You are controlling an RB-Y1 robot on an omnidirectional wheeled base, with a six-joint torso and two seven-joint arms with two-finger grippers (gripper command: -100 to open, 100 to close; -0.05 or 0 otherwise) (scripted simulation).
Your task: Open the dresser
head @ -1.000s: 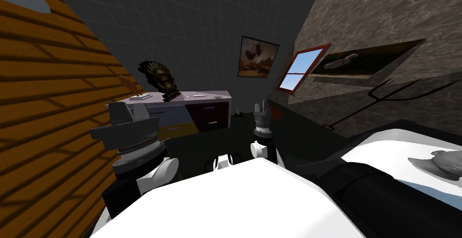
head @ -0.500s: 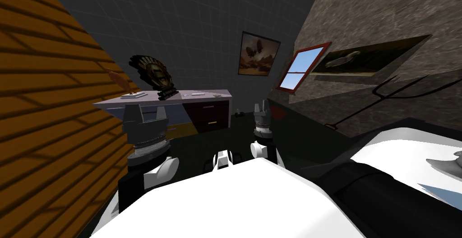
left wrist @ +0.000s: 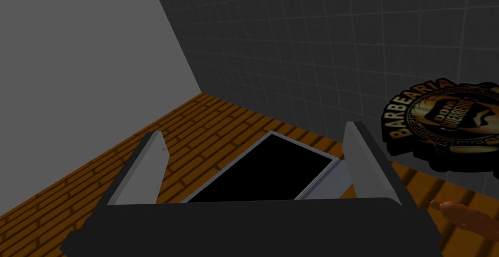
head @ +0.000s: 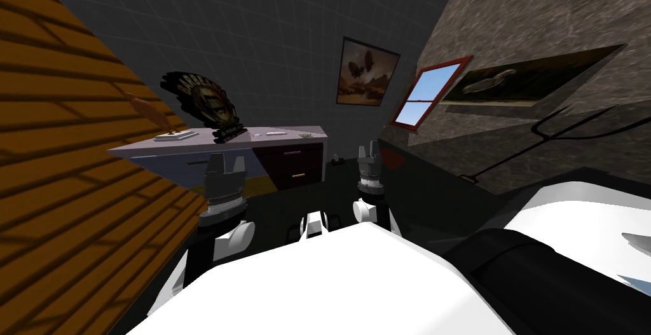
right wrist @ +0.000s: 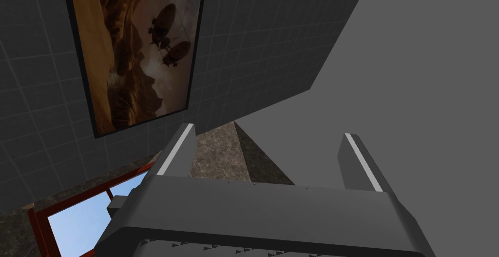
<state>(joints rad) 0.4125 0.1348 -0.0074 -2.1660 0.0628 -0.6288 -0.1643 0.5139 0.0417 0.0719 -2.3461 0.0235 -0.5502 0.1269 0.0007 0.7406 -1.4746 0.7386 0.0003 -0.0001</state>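
Bedroom: bed (head: 572, 220), dresser (head: 294, 161), framed picture (head: 369, 72)

I see the dresser (head: 289, 139) left of centre in the head view, a long low unit with a pale lilac top. Its front is pale grey-blue on the left part and dark maroon on the right. There, two drawer fronts (head: 313, 158) with small light handles (head: 294, 152) sit flush and shut.
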